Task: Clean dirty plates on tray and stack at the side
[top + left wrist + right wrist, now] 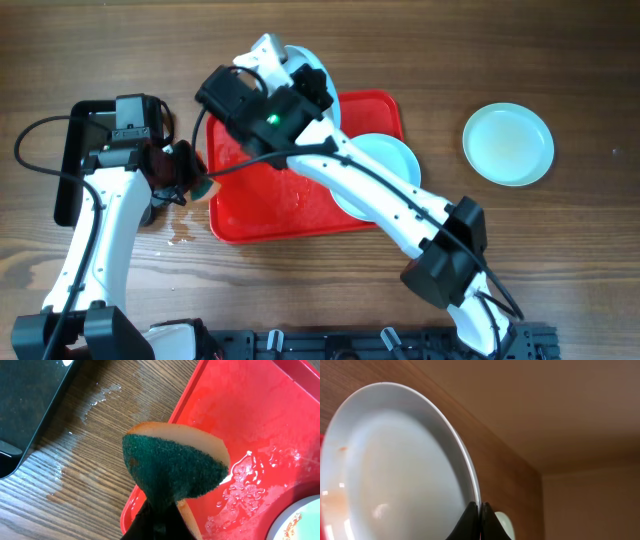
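L arm (95,230): white link rises from its base, bends at the black wrist block, then turns toward the R. L hand (186,172) points down & to the R. Its fingers (150,525) are pinched tight on the near end of a sponge (175,467), which sticks out ahead of the fingertips.

R arm (380,190): black elbow sits low near its base, w/ the long white link reaching diagonally across to the L; green light on the wrist block. R hand (300,80) is at the far end of that reach, wrist tipped upward. Its fingers (467,522) are closed on the rim of a plate (395,470), held on edge ahead of the hand.
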Motion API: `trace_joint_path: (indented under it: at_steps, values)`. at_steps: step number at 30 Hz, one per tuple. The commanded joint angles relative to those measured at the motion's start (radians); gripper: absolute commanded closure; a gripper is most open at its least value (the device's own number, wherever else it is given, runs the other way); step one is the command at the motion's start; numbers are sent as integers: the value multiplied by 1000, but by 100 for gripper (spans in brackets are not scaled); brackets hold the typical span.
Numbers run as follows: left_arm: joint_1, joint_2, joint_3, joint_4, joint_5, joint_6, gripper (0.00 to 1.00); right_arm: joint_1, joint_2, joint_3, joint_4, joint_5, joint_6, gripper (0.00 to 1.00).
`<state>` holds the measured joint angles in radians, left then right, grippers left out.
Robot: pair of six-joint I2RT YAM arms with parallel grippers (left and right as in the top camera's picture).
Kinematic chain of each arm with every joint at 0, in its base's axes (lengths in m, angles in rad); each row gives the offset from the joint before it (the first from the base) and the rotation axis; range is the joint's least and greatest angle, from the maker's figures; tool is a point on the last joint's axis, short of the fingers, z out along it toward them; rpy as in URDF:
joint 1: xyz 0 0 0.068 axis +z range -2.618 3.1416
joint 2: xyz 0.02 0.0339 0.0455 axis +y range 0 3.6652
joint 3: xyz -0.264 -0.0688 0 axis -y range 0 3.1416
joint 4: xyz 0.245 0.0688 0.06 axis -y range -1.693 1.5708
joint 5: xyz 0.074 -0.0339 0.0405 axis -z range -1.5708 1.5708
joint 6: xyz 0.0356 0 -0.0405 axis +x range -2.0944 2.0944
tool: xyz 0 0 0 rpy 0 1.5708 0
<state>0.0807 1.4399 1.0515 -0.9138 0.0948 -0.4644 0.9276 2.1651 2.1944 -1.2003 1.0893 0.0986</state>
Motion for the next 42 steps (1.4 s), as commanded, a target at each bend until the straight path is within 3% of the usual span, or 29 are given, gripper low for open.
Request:
trace_joint_path:
  at_steps: [1,8,17,23,30,35,36,39,42]
  values:
    - [0,6,-5,0,9,8,96,22,-24,21,11,105,-47,96]
    - [0,6,-5,3,9,8,96,35,-24,21,-3,-43,-27,96]
    - [0,6,-5,3,9,8,96,4,-24,3,-33,-658,174,96]
    - [0,6,-5,3,9,8,96,-38,-22,-117,-26,-806,290,96]
    - [0,6,-5,4,13,9,96,-111,-20,-298,108,-892,327,96]
    - [0,6,-5,27,173,101,96,-152,-19,-405,231,-1013,327,96]
    - [0,6,-5,30,191,114,96,-157,-19,-421,248,-1027,327,93]
    - [0,6,-5,31,193,114,96,-163,-17,-437,258,-1057,327,67]
    - [0,6,-5,37,193,113,96,-163,-17,-437,258,-1085,327,53]
